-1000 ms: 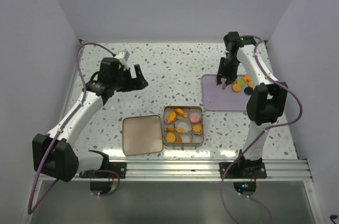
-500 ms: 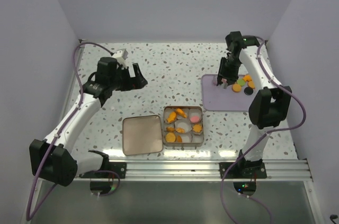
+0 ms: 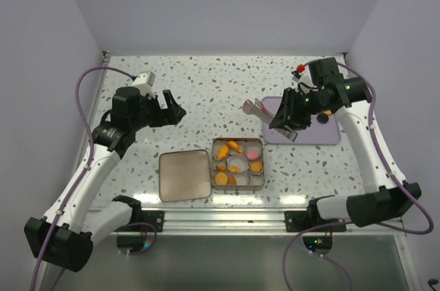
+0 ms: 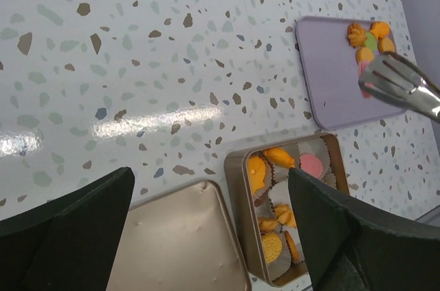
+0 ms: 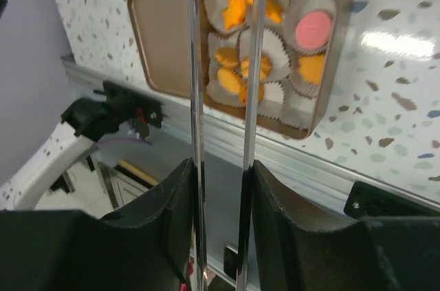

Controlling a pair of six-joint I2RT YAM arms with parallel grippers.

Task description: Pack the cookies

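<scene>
The cookies are in two places. Orange ones and a pink one (image 3: 255, 155) lie in paper cups in the open tin (image 3: 237, 141), seen also in the left wrist view (image 4: 265, 170) and the right wrist view (image 5: 237, 5). A few more cookies (image 4: 371, 35) sit on the purple mat (image 3: 323, 134). My right gripper (image 3: 287, 117) is shut on metal tongs (image 3: 258, 107), whose blades (image 5: 196, 98) run out between its fingers behind the tin (image 5: 328, 91). The tong tips (image 4: 402, 83) hang over the mat's edge (image 4: 330, 78); whether they hold a cookie I cannot tell. My left gripper (image 3: 175, 109) is open and empty, above the table's left half.
The tin's lid (image 3: 184, 175) lies flat just left of the tin, open side up. In the left wrist view the lid (image 4: 179, 236) lies below my left gripper (image 4: 206, 236). The table's metal front rail (image 3: 227, 219) runs below both.
My right arm has swung away from the mat's far side toward the tin, the tongs now pointing left. My left arm has drawn back a little to the left.
</scene>
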